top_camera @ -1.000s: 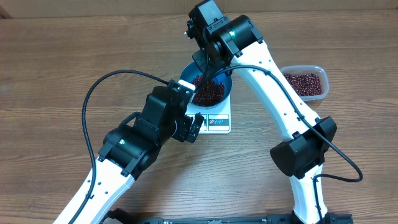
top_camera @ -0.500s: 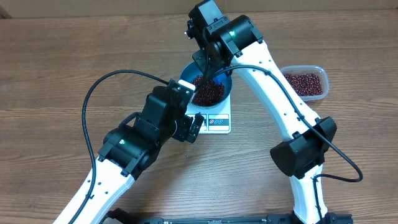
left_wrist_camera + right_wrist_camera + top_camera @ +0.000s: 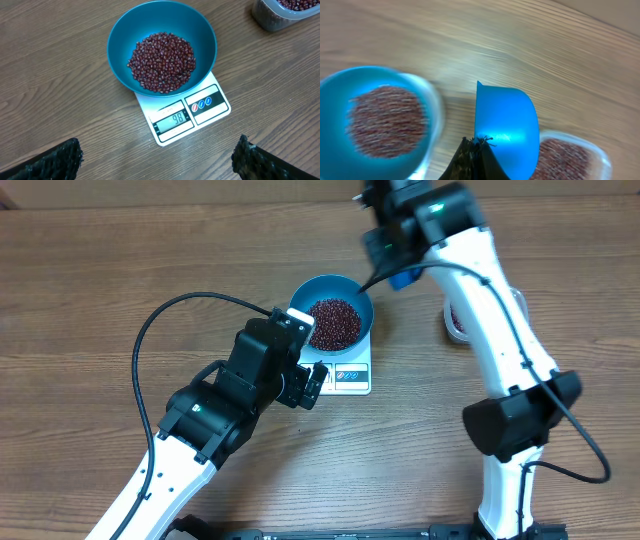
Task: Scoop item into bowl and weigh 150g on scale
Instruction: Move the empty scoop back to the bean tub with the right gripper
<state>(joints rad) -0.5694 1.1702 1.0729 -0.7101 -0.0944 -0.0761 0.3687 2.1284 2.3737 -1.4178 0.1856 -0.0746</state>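
Observation:
The blue bowl (image 3: 150,20) stands on the white scale (image 3: 210,102) with a heap of red-brown beans (image 3: 162,62) inside; the display reads 98. My left gripper (image 3: 157,157) hangs open just to the left of the scale with nothing between its fingers. My right gripper (image 3: 477,144) is shut on the handle of a small blue scoop (image 3: 507,127), which looks empty. In the overhead view the scoop (image 3: 403,278) is in the air to the right of the bowl (image 3: 325,285), between it and the tub of beans.
A clear plastic tub (image 3: 280,12) of more beans sits to the right of the scale; in the overhead view it (image 3: 455,325) is mostly hidden behind my right arm. Black cables arc over the table beside each arm.
My right arm has swung from over the bowl to the right, carrying the scoop towards the tub. The left arm has not moved.

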